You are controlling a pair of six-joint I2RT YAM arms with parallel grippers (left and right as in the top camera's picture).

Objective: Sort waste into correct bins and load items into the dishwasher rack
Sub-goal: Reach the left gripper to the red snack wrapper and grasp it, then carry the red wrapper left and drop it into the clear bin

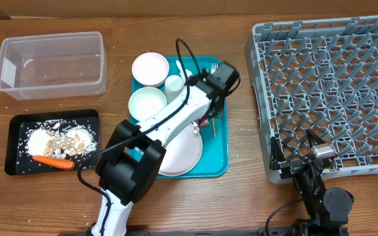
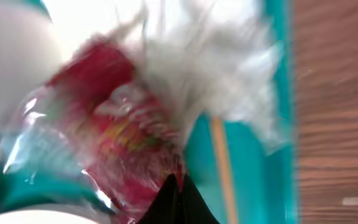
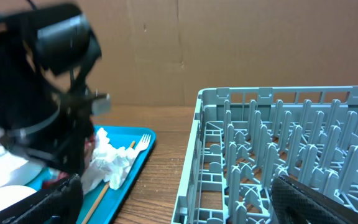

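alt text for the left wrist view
Blurred close-up: the left gripper is closed on a red-and-white crinkled wrapper over a teal tray. A crumpled white napkin sits behind it, a thin wooden stick beside it, wooden table at right.

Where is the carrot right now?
Overhead view, left side: the carrot lies along the front edge of the black tray, next to the beige scraps.

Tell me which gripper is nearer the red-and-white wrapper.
Left. The left gripper is shut on the wrapper over the teal tray; the right gripper is open by the dishwasher rack.
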